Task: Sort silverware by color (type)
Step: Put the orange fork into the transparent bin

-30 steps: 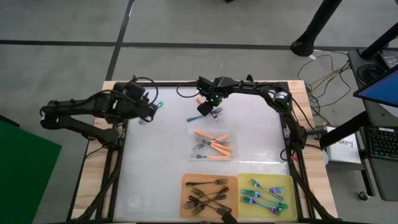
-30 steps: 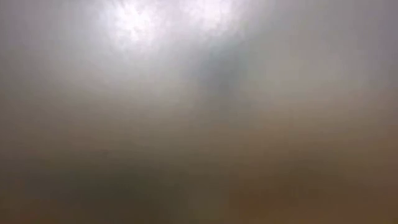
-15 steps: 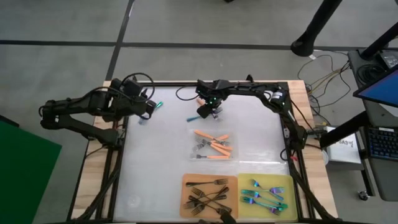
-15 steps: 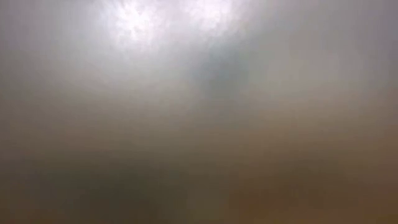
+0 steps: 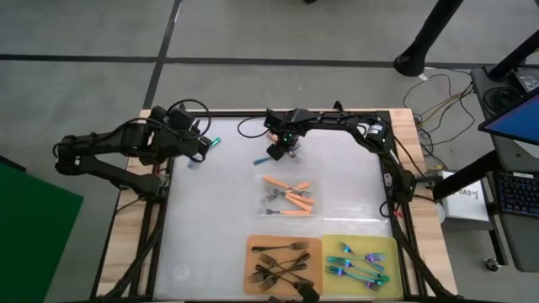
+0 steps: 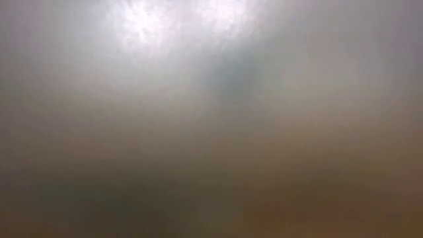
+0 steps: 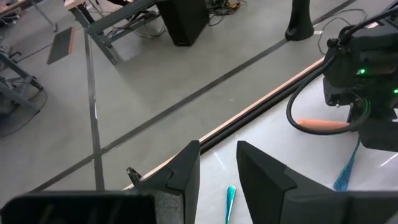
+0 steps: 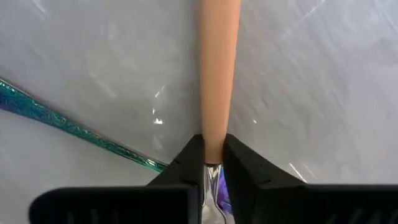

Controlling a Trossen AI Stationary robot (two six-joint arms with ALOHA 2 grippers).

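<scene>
Two arms barely shifted since a second ago; right gripper [image 8: 211, 163] now pinched on orange-handled fork [image 8: 219, 68] at table's far edge, handle running straight out ahead between fingers. Iridescent fork [image 8: 68, 124] lies slantwise beside it on white table [image 5: 210, 227]. Right arm bent, reaching toward left. Left gripper [image 7: 217, 163] parted, empty, over far-left corner near teal fork [image 7: 230, 200].

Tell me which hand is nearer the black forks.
Right. The right hand sits at the table's far middle, across the table from the black forks on the orange mat; the left hand is at the far-left corner.
</scene>
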